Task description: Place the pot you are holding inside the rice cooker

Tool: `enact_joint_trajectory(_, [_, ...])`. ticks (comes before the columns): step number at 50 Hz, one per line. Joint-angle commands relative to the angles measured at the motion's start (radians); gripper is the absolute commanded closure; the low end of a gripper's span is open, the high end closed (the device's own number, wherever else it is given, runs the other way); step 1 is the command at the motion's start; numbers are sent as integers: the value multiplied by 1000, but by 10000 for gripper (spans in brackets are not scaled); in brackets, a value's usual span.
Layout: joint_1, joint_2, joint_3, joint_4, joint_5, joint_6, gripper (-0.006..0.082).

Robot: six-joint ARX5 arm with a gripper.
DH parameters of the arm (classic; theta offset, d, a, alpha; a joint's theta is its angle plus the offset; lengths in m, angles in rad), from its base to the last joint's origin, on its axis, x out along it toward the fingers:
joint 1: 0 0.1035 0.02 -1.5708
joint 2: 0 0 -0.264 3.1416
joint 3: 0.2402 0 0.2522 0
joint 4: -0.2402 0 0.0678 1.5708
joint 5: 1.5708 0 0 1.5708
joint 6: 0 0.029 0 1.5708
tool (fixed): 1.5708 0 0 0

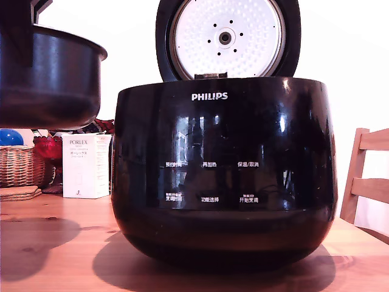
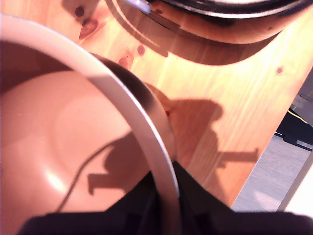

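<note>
Gripper (image 2: 164,208): seen only in the wrist view, as dark finger shapes straddling the pot's rim, one inside the wall and one outside. It is clamped on the rim. In the exterior view only a dark piece of the arm shows above the pot at the top corner on that view's left.

Pot (image 1: 48,79): round, dark grey-black metal, thin flared rim, rounded base, no handles. Held in the air, clear of the table, with its shadow on the wood beneath. In the wrist view its pale rim (image 2: 122,103) curves away from the gripper and the smooth interior lies on the inner side of the fingers.

Rice cooker (image 1: 225,176): large, glossy black, marked "PHILIPS", with white Chinese labels on the front. It stands on the table, beside the held pot and apart from it, on the exterior view's right. The lid (image 1: 228,38) is raised upright, its dimpled silver-white inner plate facing the camera. In the wrist view part of the cooker shows across the table, well beyond the gripper.

Table (image 1: 61,243): light knotty wood.

Beyond the pot: wicker basket (image 1: 21,165) holding a blue ball (image 1: 10,137), white "PORLEX" box (image 1: 85,165).

Past the cooker: wooden chair (image 1: 368,182).
</note>
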Motion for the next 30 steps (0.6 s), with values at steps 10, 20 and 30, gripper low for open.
enact_joint_trajectory(10, [-1, -31, 24, 19, -21, -18, 791])
enact_joint_trajectory(20, [-4, -46, 33, 19, -9, -18, 791])
enact_joint_trajectory(30, [-54, -63, 53, 19, 53, -18, 791])
